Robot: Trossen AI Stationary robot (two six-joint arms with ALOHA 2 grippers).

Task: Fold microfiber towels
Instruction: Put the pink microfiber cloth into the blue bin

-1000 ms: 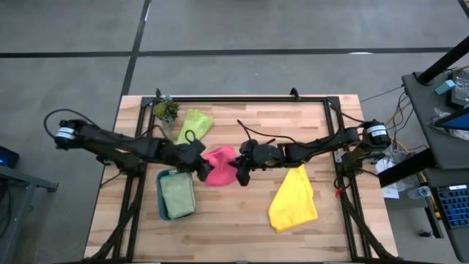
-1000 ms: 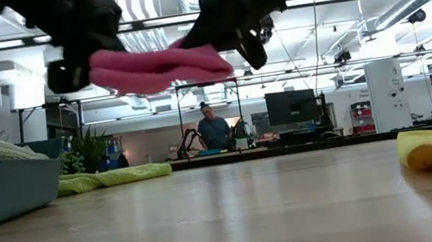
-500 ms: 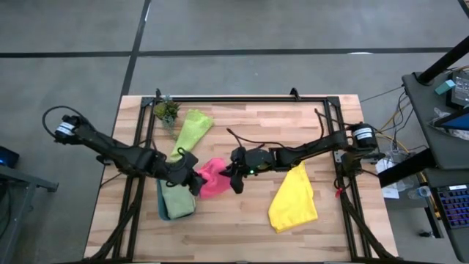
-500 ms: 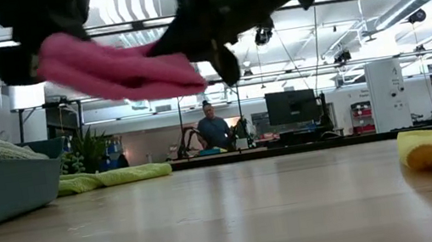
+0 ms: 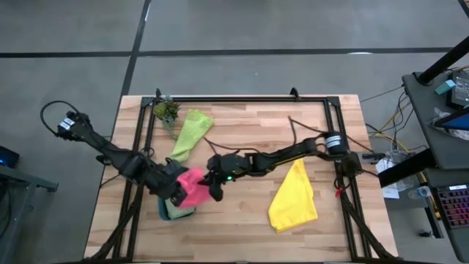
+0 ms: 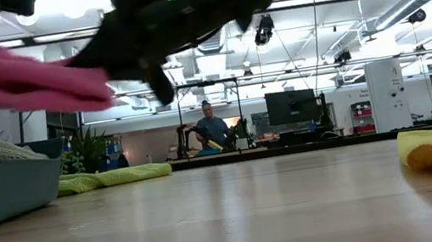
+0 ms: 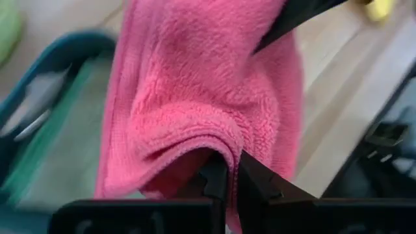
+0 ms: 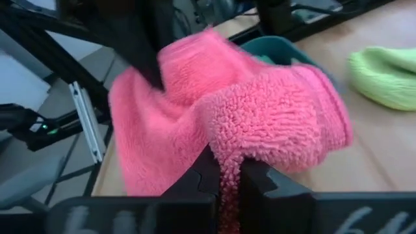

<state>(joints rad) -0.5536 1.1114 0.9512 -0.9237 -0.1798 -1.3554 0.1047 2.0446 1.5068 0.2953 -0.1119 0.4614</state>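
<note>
Moved left over teal tray (image 5: 163, 210), pink towel (image 5: 193, 192) clamped between left pincer (image 5: 178, 192), right pincer (image 5: 214, 188)

The left arm reaches in from the far left edge of the table (image 5: 242, 235), running diagonally toward the near-left part of it, its elbow outside the table's edge. The left gripper (image 5: 178, 192) sits above the table's near-left area, its fingers (image 7: 218, 179) pressed together on the pink towel (image 5: 193, 188).

The right arm stretches from the table's right side across the middle, nearly flat and fully extended leftward. The right gripper (image 5: 213, 187) hangs just beside the left one, facing it, its fingers (image 8: 208, 170) clamped on the opposite side of the same pink towel, lifted off the table.
</note>
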